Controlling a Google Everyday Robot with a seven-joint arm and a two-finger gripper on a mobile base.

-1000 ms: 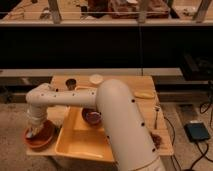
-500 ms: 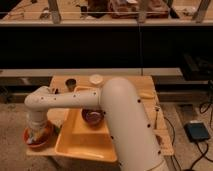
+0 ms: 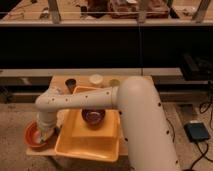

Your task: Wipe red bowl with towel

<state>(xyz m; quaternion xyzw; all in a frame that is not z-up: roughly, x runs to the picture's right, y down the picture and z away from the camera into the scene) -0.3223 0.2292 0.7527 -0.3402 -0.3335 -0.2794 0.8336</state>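
The red bowl (image 3: 33, 137) sits at the front left corner of the wooden table (image 3: 60, 82). My white arm reaches down from the right, and my gripper (image 3: 46, 132) is down inside the bowl on its right side. A pale patch at the gripper's tip, against the bowl's inside, may be the towel (image 3: 48, 134); I cannot make it out for sure.
A large yellow tray (image 3: 75, 145) lies right of the red bowl, with a dark bowl (image 3: 93, 116) in it. At the table's back stand a dark cup (image 3: 71, 84), a white round container (image 3: 96, 79) and a tan one (image 3: 114, 82). A dark shelf runs behind.
The arm has shifted a little over the bowl's right side. The gripper stays down in the red bowl, which has barely moved.
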